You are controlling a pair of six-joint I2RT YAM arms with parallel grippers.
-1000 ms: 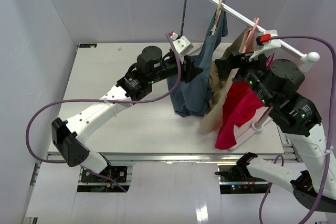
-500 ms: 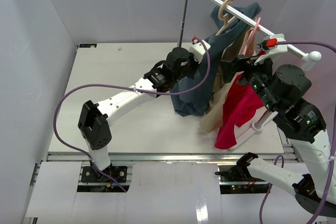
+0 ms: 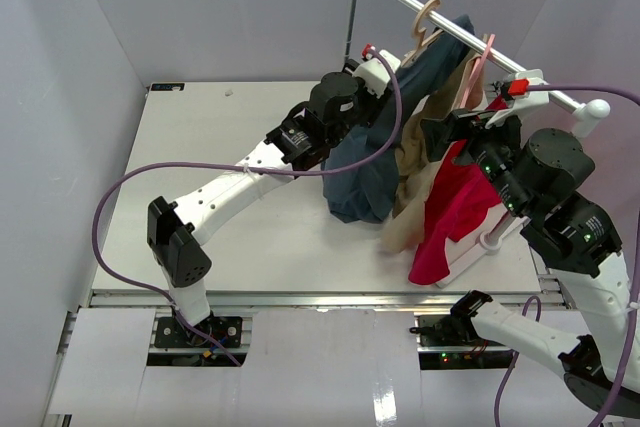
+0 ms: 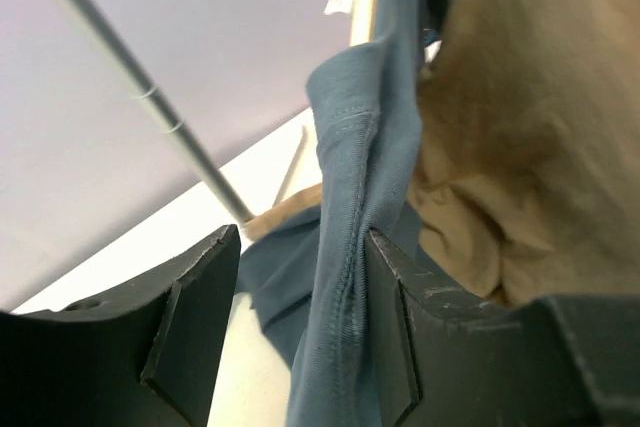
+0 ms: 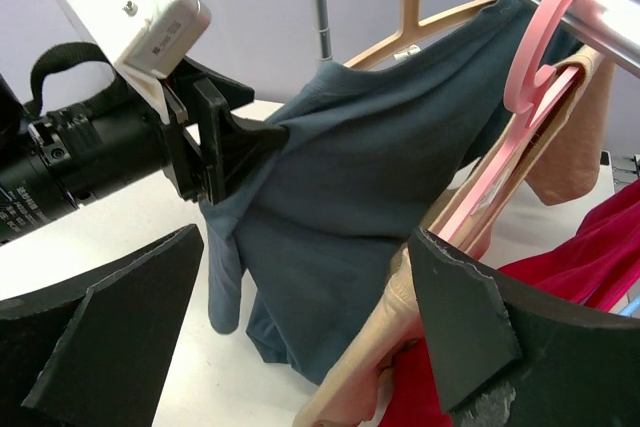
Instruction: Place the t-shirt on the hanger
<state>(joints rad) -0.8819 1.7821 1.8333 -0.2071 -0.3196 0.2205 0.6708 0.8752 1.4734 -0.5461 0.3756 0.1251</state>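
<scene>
Left gripper (image 4: pixel 302 242) was seen with jaws apart around a vertical fold of the t-shirt (image 5: pixel 370 167). The fabric was pressed against one finger (image 4: pixel 392 327) and a gap was left at the other, so a firm pinch could not be confirmed. Right gripper (image 5: pixel 308 237) was held wide open, nothing between its jaws, and was pointed at the shirt from beside the red garment (image 3: pixel 450 212). The table (image 3: pixel 220 147) was seen below the hanging clothes. The t-shirt was draped on the hanger (image 5: pixel 400 2), one side drawn out into a peak at the left gripper, the rest left drooping toward the table. The tan garment (image 4: pixel 530 97) was hung just to the right of it, under the pink hanger (image 5: pixel 560 17). Both hangers were hooked over the rail (image 3: pixel 470 39), farthest back
</scene>
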